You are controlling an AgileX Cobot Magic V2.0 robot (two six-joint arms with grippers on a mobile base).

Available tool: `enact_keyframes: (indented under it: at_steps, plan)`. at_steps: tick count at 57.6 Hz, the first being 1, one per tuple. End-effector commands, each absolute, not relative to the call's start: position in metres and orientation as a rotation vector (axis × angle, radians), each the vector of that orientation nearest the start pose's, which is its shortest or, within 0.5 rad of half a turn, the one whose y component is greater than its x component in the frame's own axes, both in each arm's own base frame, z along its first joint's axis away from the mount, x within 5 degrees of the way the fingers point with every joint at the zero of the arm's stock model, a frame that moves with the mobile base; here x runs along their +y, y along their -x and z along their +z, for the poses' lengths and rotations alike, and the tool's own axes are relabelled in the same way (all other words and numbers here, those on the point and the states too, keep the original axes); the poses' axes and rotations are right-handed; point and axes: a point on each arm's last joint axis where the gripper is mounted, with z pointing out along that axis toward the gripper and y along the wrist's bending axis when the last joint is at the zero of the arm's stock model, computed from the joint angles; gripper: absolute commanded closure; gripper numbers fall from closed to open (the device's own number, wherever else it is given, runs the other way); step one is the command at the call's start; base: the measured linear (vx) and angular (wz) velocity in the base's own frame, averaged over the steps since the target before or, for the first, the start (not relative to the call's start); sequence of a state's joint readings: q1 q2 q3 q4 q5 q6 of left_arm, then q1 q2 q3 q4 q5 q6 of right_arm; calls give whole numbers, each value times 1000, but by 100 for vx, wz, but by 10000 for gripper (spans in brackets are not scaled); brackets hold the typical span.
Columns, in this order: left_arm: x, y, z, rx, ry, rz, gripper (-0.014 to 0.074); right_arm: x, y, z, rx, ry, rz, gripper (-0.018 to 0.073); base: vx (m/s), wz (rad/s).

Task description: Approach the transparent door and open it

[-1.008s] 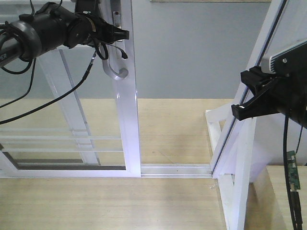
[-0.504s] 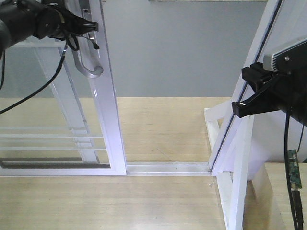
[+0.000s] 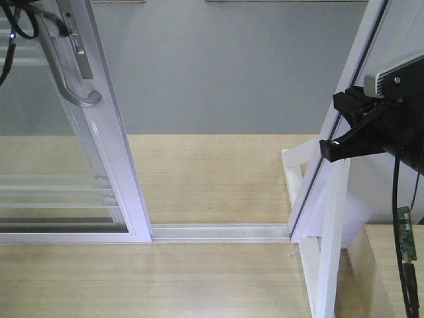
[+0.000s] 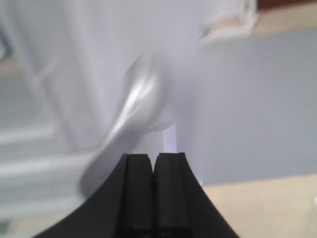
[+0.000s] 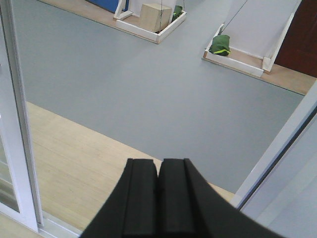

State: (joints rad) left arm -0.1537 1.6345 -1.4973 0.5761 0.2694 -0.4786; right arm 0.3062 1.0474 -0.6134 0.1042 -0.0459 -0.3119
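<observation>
Both pairs of fingers were pressed together on nothing: the left gripper point(image 4: 153, 191) by the upper part of the blurred pull handle point(image 4: 136, 111), the right gripper point(image 5: 158, 198) idle. Over the last second the transparent door point(image 3: 106, 142) had slid left, widening the gap, so opening was probably nearly done. Its white-framed clear glass stood at far left.
</observation>
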Motion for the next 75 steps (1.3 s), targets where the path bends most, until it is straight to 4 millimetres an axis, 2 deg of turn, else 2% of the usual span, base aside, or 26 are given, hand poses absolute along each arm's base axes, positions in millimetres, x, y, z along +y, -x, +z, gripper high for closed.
enact_keyframes:
  at_steps: [1, 14, 27, 35, 43, 48, 55, 60, 75]
  plan:
    - [-50, -361, 422, 1682, -163, 39, 593, 64, -211, 319, 1680, 430, 55, 560, 0, 0]
    - [-42, -302, 402, 1728, -171, 28, 593, 58, -187, 335, 1654, 430, 64, 560, 0, 0]
    - [-35, -235, 368, 1728, -193, -15, 593, 47, -148, 350, 1644, 441, 78, 560, 0, 0]
    - [-29, -190, 345, 1725, -138, -83, 593, 40, -122, 360, 1603, 437, 84, 560, 0, 0]
    - [-22, -150, 316, 1728, -128, -85, 593, 35, -102, 360, 1621, 451, 91, 560, 0, 0]
    - [-18, -129, 299, 1719, -108, -99, 593, 33, -97, 353, 1629, 461, 82, 560, 0, 0]
    - [-15, -108, 282, 1695, -58, -149, 593, 32, -96, 334, 1603, 443, 82, 560, 0, 0]
    - [-14, -99, 277, 1674, -46, -162, 593, 32, -97, 329, 1577, 424, 86, 560, 0, 0]
    - [-13, -97, 276, 1665, -48, -161, 593, 32, -97, 327, 1596, 432, 86, 559, 0, 0]
